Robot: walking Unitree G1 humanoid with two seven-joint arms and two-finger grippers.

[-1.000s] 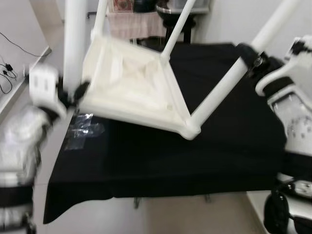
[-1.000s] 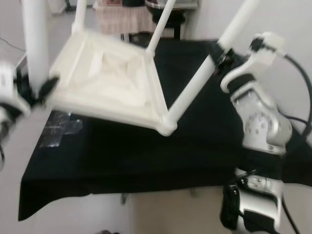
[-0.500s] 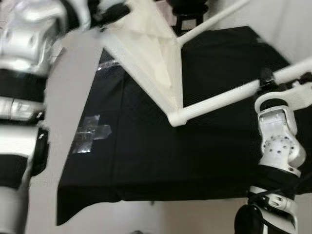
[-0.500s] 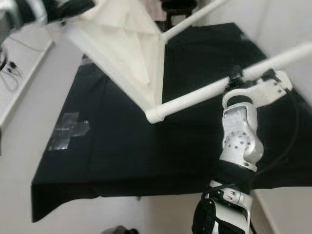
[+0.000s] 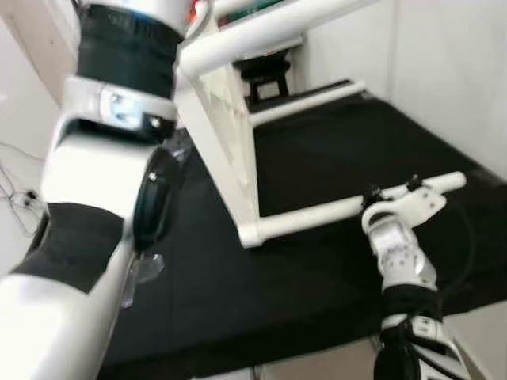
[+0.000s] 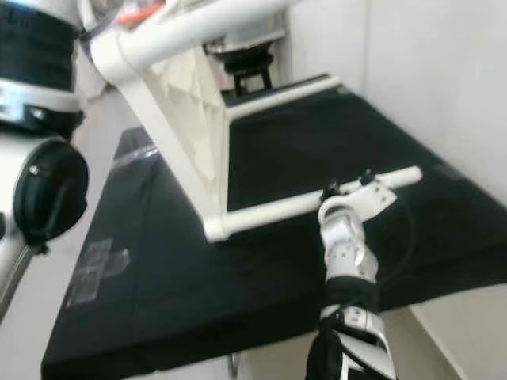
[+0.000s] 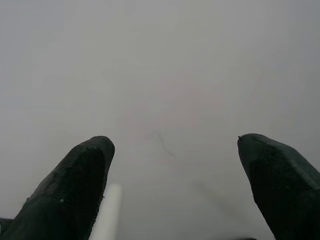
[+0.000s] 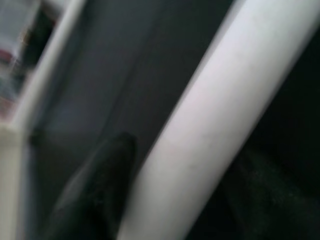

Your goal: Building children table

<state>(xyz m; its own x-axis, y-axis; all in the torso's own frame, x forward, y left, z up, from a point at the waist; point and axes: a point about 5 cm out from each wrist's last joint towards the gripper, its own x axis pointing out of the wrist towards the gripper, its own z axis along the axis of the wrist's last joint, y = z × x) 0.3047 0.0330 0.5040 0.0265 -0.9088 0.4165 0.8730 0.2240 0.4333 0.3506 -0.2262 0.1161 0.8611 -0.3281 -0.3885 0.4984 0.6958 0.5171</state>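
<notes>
The white plastic children's table [image 5: 226, 134] is tipped up on its side over the black-cloth-covered table [image 5: 317, 261], its ribbed underside facing the robot's right arm. One long white tubular leg [image 5: 317, 212] runs out low across the cloth toward the robot's right, another leg [image 5: 305, 95] lies further back, and a third [image 5: 261, 24] sticks out along the top.

The right gripper [image 5: 390, 190] is clamped on the low leg close to its free end; the right wrist view shows a black finger [image 8: 95, 195] hugging one side of the white tube [image 8: 210, 125], with a dark shape on the other side, so the jaws are closed around it. The left gripper [image 7: 172, 190] has its jaws spread wide with nothing between them, pointing at a plain grey surface (a sliver of white tube shows by one fingertip [image 7: 75, 185]). The left arm [image 5: 103, 198] is raised large in front of the head camera.

Handling-wise, it looks like hollow moulded plastic, so probably light and stiff, but the smooth round legs seem slippery and would likely twist in a two-finger pinch. Holding a leg near its tip gives lots of leverage, which could strain the socket joint at the corner [image 5: 249, 235]. A steadier second grip would probably be on the frame edge or a leg right next to the top.

Clear tape is stuck on the cloth near the robot's left.
</notes>
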